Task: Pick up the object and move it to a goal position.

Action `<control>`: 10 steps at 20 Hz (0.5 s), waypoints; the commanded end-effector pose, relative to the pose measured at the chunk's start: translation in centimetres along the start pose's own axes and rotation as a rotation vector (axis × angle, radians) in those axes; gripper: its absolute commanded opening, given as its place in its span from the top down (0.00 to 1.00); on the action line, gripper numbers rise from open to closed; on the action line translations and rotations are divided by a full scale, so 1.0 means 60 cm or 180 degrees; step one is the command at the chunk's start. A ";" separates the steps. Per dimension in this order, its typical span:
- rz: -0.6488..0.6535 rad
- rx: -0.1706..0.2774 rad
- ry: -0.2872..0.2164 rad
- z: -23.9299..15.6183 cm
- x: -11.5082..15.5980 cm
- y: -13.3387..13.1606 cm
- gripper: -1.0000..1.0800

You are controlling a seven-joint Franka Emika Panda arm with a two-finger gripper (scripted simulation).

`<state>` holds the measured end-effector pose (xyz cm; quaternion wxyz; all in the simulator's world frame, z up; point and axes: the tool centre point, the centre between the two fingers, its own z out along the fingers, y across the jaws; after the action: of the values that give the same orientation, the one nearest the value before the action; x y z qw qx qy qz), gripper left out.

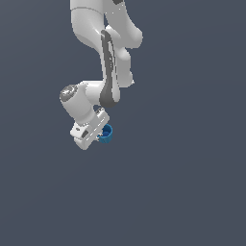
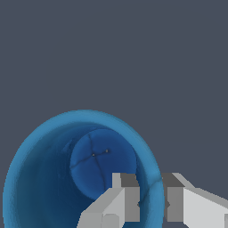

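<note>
Arm: reaching down from the top of the exterior view, white links bending toward the exterior view's left, wrist tilting at a slant above a plain dark grey-blue surface.

Gripper: sitting at the lower end of the arm, white body angling down toward the exterior view's right; in the wrist view showing two grey-tipped fingers standing close together with only a narrow gap.

Pincer state: closing narrowly on the rim wall of the object, one finger reaching inside the hollow, the other pressing outside the wall, as seen in the wrist view.

Object: showing as a small bright blue cup, peeking out at the gripper's tip on the exterior view's right side, touching the fingers; much smaller than the white gripper body.

Object in wrist view: filling the lower part of the picture, open mouth facing the camera, bright blue rim curving round a darker blue hollow, round floor showing faint crossing lines.

Contact with surface: not telling from either view whether the cup is resting on the ground or hanging clear.
</note>
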<state>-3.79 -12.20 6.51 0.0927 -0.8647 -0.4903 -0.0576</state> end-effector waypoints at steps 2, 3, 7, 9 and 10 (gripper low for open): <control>0.0000 0.0000 -0.0002 -0.004 0.001 -0.004 1.00; 0.0000 0.0000 -0.0002 -0.007 0.001 -0.006 1.00; 0.0000 0.0000 -0.0004 -0.024 0.005 -0.018 1.00; 0.0000 0.0001 -0.0006 -0.037 0.007 -0.027 1.00; 0.0000 0.0001 -0.0006 -0.044 0.009 -0.032 1.00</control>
<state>-5.00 -11.54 8.60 0.0936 -0.8648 -0.4901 -0.0559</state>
